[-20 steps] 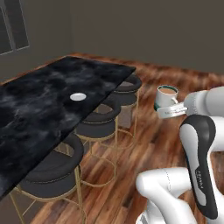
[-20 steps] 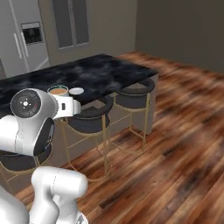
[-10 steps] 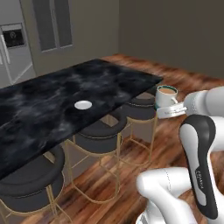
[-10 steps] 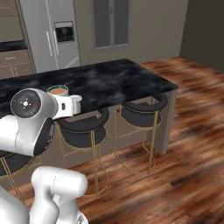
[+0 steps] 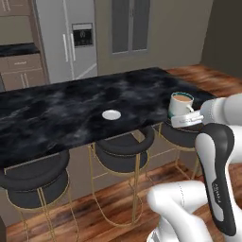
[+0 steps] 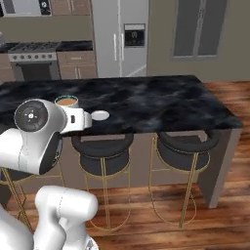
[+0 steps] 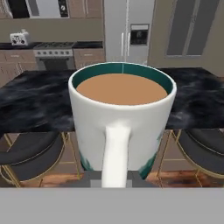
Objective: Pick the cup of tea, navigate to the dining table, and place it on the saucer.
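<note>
In the hand view, the cup of tea (image 7: 122,127) was cut off at its base, and the jaws were visible in front of it. The surface (image 5: 56,113) was cut off at the left edge.

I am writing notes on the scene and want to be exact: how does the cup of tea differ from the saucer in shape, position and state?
The cup of tea is tall, with a handle and a teal-green rim band; the saucer is a flat plain disc. The cup is held in the air by the shut gripper, beside the dining table edge; the saucer lies on the black top. The cup holds light brown liquid; the saucer carries nothing. Both are white and round.
</note>
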Tool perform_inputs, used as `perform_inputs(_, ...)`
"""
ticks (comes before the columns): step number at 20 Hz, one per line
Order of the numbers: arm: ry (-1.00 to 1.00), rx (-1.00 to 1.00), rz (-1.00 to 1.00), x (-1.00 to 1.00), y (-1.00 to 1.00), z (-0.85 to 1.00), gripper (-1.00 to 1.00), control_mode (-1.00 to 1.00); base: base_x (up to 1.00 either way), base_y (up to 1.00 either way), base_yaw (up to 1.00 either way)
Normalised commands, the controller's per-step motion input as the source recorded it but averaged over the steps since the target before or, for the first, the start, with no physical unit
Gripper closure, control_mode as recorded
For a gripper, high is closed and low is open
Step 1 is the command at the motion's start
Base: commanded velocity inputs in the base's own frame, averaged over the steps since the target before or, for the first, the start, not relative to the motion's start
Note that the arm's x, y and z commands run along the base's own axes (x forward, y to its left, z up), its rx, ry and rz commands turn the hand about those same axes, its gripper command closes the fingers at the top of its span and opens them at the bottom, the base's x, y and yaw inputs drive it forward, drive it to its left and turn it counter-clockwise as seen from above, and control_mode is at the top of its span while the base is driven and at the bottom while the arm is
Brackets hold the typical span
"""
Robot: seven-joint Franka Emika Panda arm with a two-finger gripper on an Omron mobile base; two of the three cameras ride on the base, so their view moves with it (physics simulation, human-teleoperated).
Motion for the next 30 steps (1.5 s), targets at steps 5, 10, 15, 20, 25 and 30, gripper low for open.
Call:
perform_inputs(5, 0.00, 0.00, 0.00, 0.00, 0.00, 0.00, 1.00, 1.00, 0.46, -0.62, 0.60)
perform_inputs(10, 0.00, 0.00, 0.00, 0.00, 0.00, 0.00, 1.00, 1.00, 0.46, -0.52, 0.15)
perform_inputs(15, 0.00, 0.00, 0.00, 0.00, 0.00, 0.00, 1.00, 1.00, 0.24, -0.54, -0.04)
perform_inputs(20, 0.00, 0.00, 0.00, 0.00, 0.00, 0.00, 1.00, 1.00, 0.32, -0.24, -0.05)
perform_inputs(25, 0.00, 0.00, 0.00, 0.00, 0.00, 0.00, 1.00, 1.00, 0.49, 0.16, 0.02)
perform_inputs(30, 0.00, 0.00, 0.00, 0.00, 0.00, 0.00, 1.00, 1.00, 1.00, 0.22, 0.00)
